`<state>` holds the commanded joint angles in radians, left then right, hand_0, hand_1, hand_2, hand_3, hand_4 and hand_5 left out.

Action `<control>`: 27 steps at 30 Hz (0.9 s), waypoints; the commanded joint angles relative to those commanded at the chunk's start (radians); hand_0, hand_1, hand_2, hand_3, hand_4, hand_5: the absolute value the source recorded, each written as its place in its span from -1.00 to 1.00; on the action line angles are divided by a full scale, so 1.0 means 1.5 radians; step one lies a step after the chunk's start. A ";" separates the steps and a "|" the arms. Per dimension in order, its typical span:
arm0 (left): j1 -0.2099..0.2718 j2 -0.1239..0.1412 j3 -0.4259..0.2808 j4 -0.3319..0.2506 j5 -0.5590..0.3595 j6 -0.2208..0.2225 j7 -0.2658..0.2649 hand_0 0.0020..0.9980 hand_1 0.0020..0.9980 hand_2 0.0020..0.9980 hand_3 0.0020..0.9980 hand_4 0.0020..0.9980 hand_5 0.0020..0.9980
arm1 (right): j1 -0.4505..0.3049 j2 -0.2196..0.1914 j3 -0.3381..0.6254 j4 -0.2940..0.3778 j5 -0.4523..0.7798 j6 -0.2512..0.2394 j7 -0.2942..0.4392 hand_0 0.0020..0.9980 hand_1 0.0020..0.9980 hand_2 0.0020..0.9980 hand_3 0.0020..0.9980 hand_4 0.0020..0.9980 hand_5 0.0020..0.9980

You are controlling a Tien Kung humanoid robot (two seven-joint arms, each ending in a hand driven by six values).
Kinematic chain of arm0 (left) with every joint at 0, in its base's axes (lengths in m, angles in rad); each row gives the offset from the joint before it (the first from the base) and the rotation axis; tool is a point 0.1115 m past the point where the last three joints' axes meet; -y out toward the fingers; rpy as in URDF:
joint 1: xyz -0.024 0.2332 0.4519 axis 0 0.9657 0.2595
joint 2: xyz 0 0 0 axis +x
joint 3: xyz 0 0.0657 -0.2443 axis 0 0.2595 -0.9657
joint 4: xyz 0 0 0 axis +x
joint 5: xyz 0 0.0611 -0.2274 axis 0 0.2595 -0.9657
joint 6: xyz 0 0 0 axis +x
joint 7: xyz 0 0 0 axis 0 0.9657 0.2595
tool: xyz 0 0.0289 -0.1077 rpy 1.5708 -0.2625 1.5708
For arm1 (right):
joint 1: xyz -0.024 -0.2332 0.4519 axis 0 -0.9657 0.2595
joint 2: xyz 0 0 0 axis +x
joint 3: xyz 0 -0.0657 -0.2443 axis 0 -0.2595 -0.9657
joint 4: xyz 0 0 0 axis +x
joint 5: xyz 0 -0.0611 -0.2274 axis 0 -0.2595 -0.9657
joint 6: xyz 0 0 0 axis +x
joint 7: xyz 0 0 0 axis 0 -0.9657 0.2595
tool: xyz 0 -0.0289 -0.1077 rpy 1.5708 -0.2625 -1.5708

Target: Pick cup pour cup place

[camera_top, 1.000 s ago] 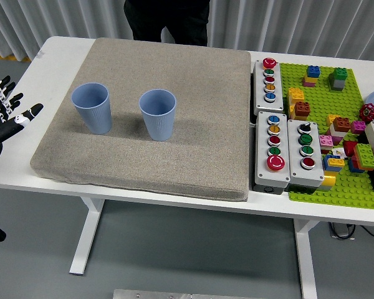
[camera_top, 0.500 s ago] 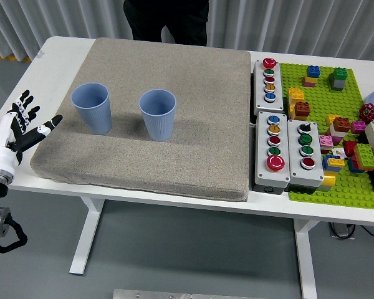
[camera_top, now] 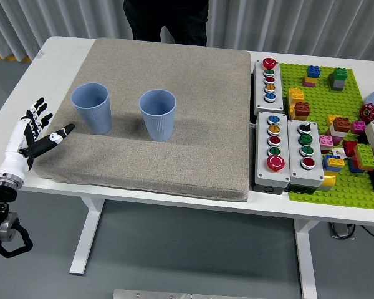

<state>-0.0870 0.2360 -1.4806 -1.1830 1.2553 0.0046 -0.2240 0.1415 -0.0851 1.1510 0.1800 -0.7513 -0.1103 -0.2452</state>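
Head view: left hand (camera_top: 32, 133), fingers spread and empty, hovers at the grey mat's (camera_top: 193, 143) left edge near the left blue ribbed cup (camera_top: 91, 108); probably light, thin plastic, best gripped gently mid-wall.

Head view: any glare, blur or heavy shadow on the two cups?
Head view: sharp and evenly lit, no glare; left cup and right cup cast only soft shadows onto the grey mat; left hand is crisp too.

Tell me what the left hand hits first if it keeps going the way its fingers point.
Probably the left blue ribbed plastic cup: the left hand, fingers spread, points up-right toward it over the grey mat's edge, though height is unclear.
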 joint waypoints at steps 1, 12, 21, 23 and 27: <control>0.000 0.000 0.001 0.000 0.000 0.000 0.000 0.87 0.83 1.00 1.00 0.92 -0.69 | 0.000 0.000 0.000 0.000 0.000 0.000 0.000 0.44 0.40 0.49 0.42 -0.32 -0.41; -0.009 -0.001 0.021 0.008 -0.001 -0.002 0.002 0.87 0.83 1.00 1.00 0.98 -0.53 | 0.004 0.000 -0.002 0.000 0.004 -0.001 0.001 0.44 0.40 0.49 0.42 -0.33 -0.40; -0.028 0.001 0.045 0.017 -0.013 0.001 0.001 0.87 0.82 1.00 1.00 0.95 -0.54 | 0.007 -0.001 -0.003 0.000 0.005 -0.001 0.001 0.44 0.40 0.49 0.42 -0.33 -0.41; -0.031 0.001 0.047 0.018 -0.014 0.001 0.001 0.87 0.82 1.00 1.00 0.95 -0.54 | 0.007 -0.001 -0.003 0.000 0.005 -0.002 0.001 0.44 0.40 0.49 0.42 -0.33 -0.41; -0.034 -0.001 0.044 0.025 -0.014 0.002 0.001 0.87 0.82 1.00 1.00 0.95 -0.54 | 0.007 -0.001 -0.004 0.000 0.005 -0.002 0.001 0.44 0.40 0.49 0.42 -0.33 -0.41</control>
<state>-0.1375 0.2347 -1.4140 -1.1460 1.2345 0.0078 -0.2228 0.1527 -0.0873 1.1451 0.1800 -0.7435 -0.1126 -0.2437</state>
